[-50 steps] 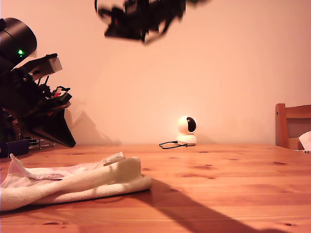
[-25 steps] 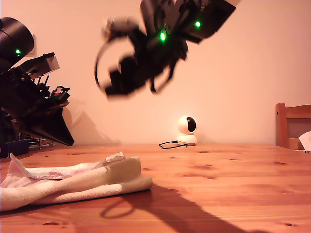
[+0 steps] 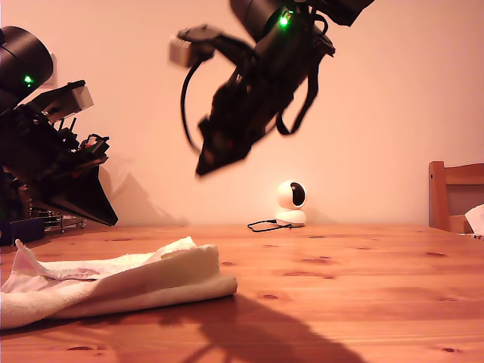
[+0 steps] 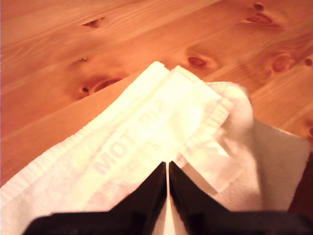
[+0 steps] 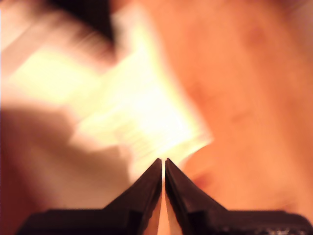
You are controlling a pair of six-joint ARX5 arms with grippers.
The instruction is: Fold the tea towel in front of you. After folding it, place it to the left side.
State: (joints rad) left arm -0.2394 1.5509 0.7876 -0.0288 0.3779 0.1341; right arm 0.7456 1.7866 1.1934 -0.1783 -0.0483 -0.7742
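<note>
Tea towel (image 3: 113, 280): lower left of exterior view, lying bunched and part-folded on tabletop (image 3: 355, 287). Judged soft, light, limp; will sag and slip unless pinched at hem or corner, layers together.

My first hand (image 4: 167, 169): tips pressed together, nothing between them, poised over towel's printed band.

My second hand (image 5: 163, 164): tips likewise together, empty; view blurred.

White round camera (image 3: 291, 203) with cable, centre background, well apart. Chair (image 3: 456, 195), right edge. Nothing obstructs towel.
</note>
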